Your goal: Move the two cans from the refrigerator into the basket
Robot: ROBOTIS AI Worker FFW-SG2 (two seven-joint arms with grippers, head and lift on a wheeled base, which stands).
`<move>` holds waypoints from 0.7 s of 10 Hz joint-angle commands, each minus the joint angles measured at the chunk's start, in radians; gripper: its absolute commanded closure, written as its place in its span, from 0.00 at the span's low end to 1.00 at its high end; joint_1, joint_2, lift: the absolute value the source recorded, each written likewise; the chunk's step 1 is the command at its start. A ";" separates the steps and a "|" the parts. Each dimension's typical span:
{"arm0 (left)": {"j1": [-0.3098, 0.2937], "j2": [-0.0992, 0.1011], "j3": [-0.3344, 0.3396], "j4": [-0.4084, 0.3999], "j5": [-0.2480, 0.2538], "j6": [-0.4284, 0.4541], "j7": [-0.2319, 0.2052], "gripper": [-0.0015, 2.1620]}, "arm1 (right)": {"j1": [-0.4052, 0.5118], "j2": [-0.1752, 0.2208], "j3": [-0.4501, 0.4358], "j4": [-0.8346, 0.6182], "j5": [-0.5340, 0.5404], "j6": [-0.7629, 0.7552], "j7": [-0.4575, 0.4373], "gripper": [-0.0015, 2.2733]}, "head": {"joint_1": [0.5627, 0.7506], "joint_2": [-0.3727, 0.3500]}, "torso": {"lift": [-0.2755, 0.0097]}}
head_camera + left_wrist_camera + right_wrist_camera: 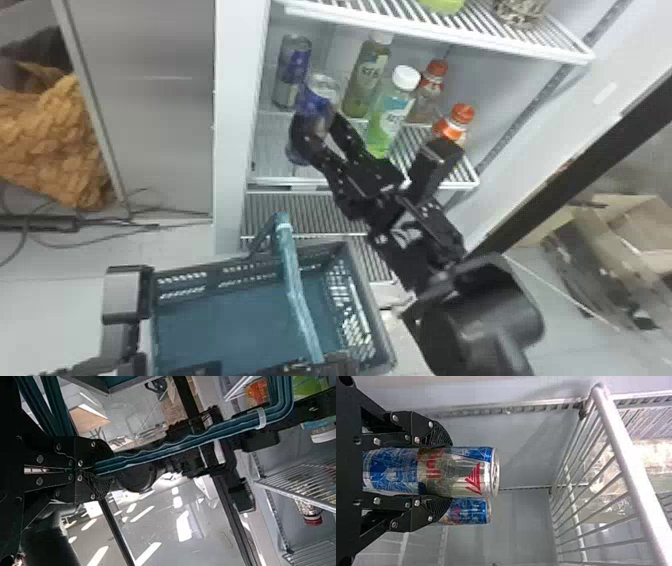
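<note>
Your R tool [316, 121] is inside the refrigerator [235, 125], reaching in from the R side, w/ its fingers clamped on opposite sides of the front can [315, 101], blue & silver. In the R wrist view that can sits btwn the two black fingers, touching both, top end past the tips. It's abt upright; can't tell if its base touches the shelf. The back can [294, 67], also blue & silver, stands upright nr the fridge's L wall, behind the held one. So both cans are in the fridge.

Your L tool [320, 366] is closed on the teal handle [295, 285] of the basket [225, 320], which is below & in front of the fridge opening; L wrist view has the fingertips pinching the handle's end.

To the R of the cans: green bottle w/ white cap [387, 127], darker bottle [367, 75] behind it, & 2 orange-capped bottles [432, 92]. Wire shelf [435, 32] is above them.
</note>
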 commanded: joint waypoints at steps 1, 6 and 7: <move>0.004 -0.001 0.003 0.000 0.002 0.000 0.000 0.56 | 0.090 0.005 -0.051 -0.103 0.003 0.065 0.006 0.47 | 0.70 0.06 | 0.00; 0.004 -0.001 0.001 0.000 0.002 -0.005 -0.002 0.56 | 0.267 0.022 -0.146 -0.314 0.003 0.195 0.042 0.47 | 0.70 0.03 | 0.00; 0.004 -0.001 0.001 0.000 0.002 -0.005 -0.002 0.56 | 0.306 0.025 -0.156 -0.363 -0.001 0.232 0.051 0.47 | 0.70 0.03 | 0.00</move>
